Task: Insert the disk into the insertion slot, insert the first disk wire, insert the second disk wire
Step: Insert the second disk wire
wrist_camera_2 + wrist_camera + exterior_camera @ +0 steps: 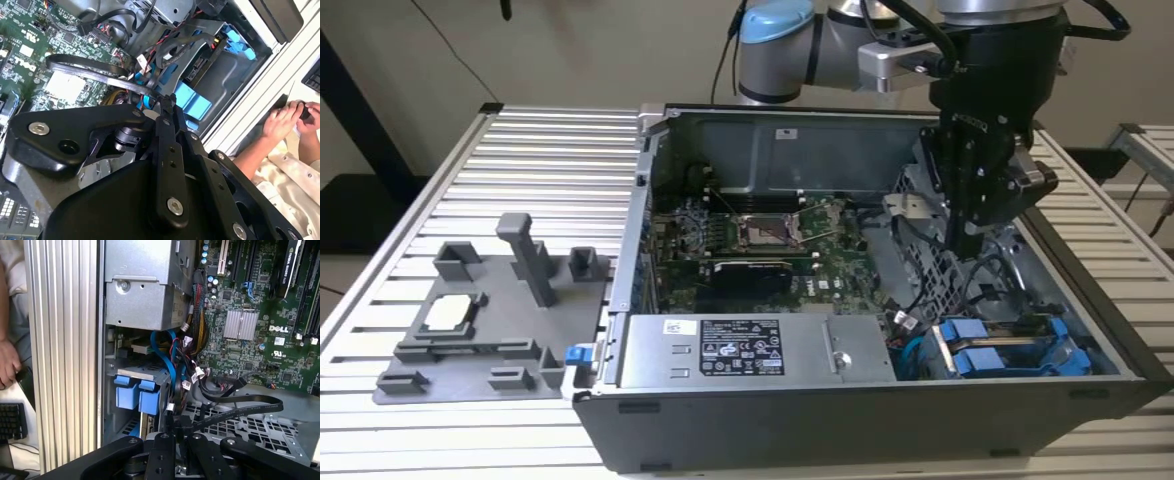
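Supporting surface (520,150): a table of parallel ribbed aluminium slats, pale grey, running across the exterior view. Two items rest directly on it. (a) An open desktop computer case (854,425), dark grey, lies on its side with the open side upward and takes up the half towards the exterior view's right. (b) A flat grey fixture plate (460,385) with upright blocks and one taller post (527,255) lies towards the exterior view's left, just beside the case wall. In the first wrist view the same slats (60,365) run alongside the case's edge.
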### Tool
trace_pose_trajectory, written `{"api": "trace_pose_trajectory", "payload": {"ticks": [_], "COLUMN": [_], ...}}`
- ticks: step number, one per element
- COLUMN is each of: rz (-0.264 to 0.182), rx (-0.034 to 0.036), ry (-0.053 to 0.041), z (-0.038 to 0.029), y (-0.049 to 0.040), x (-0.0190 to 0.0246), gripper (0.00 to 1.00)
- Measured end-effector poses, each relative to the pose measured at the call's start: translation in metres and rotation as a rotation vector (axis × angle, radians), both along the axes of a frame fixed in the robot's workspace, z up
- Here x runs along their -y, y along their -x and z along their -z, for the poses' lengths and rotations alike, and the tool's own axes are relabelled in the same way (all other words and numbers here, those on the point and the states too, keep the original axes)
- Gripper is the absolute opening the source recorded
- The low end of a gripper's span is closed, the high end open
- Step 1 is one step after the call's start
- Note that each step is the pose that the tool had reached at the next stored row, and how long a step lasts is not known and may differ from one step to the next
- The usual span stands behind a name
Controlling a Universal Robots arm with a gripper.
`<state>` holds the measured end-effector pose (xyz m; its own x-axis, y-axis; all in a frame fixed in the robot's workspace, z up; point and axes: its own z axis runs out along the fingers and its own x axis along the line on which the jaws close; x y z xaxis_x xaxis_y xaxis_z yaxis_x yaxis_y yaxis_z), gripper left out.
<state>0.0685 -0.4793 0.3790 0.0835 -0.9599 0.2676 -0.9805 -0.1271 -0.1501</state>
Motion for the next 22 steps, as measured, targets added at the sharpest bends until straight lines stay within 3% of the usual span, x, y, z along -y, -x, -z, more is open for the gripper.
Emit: {"api": "trace_pose_trajectory", "payload": {"ticks": [3, 6, 16, 22], "rz": [0.0, 0.0, 0.0, 0.0], "rx": [-0.0001, -0.0023, -0.0099, -0.0118], "ry": [0.0001, 0.0, 0.0001, 0.0], "z": [0.0001, 0.0003, 0.0009, 0.0012], "y": [-0.0011, -0.0043, -0.0113, -0.015], "x": [0.0018, 0.0093, 0.053, 0.075], "gripper": [0.16, 0.16, 0.16, 0.16]}}
